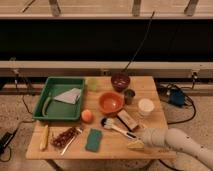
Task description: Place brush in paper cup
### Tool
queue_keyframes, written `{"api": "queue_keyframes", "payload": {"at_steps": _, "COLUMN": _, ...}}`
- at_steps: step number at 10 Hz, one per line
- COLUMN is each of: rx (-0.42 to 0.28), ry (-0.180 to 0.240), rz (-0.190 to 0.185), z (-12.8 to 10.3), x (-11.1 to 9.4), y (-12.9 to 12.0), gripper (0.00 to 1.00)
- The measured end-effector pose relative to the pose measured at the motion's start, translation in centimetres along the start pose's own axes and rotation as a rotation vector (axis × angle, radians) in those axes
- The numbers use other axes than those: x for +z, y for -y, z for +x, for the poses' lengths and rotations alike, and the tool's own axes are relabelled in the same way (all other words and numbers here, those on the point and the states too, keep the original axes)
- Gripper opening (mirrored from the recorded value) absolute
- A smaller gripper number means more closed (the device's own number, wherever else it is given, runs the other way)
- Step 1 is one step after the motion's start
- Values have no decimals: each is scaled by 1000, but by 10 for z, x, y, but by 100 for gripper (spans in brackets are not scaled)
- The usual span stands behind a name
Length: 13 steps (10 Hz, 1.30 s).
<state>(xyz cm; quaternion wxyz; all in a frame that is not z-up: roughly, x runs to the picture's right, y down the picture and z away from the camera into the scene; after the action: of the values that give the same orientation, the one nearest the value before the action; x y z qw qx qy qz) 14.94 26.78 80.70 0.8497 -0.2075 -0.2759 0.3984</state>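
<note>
- The wooden surface [150, 85] carries everything. Its near edge runs along the bottom of the camera view and its far edge lies under the dark window wall.
- The robot's white arm [185, 145] comes in over the near right corner and reaches leftward along the near edge.
- A green tray [50, 112] fills the far left corner (no part in this job).
- The orange bowl [110, 102] sits about mid-surface, with a tan block [128, 120] just beside it on the near right.
- The brush [120, 129] lies flat between the middle of the surface and the near edge.
  - Its long axis runs on a diagonal. The round head points to the left edge and the handle slants down toward the near right corner.
  - The tan block lies almost parallel on its far side, close by.
- The paper cup [146, 106] stands upright near the right edge, on the far side of the block and apart from the brush.
- The gripper [136, 144] hovers at the near edge, right beside the handle's dark end.
  - It is spread, not closed.
  - The brush lies up and left of it, handle end nearest, so the reach looks short. I judge the grasp should cross the handle's diagonal, then carry right and away to the cup.
</note>
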Motion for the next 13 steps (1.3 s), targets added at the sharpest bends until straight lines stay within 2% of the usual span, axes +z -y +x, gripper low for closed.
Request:
{"api": "queue_keyframes", "payload": {"at_steps": 2, "rx": -9, "ry": 13, "rz": -16, "z": -9, "x": 8, "y": -5, "gripper": 77}}
{"api": "queue_keyframes", "payload": {"at_steps": 3, "rx": -14, "ry": 18, "rz": -24, "z": -12, "x": 12, "y": -9, "gripper": 70}}
{"api": "queue_keyframes", "payload": {"at_steps": 6, "rx": -12, "ry": 20, "rz": -31, "z": -14, "x": 13, "y": -15, "gripper": 39}}
{"api": "queue_keyframes", "payload": {"at_steps": 10, "rx": 3, "ry": 2, "rz": -5, "z": 0, "x": -7, "y": -8, "gripper": 2}}
{"api": "queue_keyframes", "payload": {"at_steps": 13, "rx": 7, "ry": -11, "rz": 32, "z": 8, "x": -26, "y": 4, "gripper": 0}}
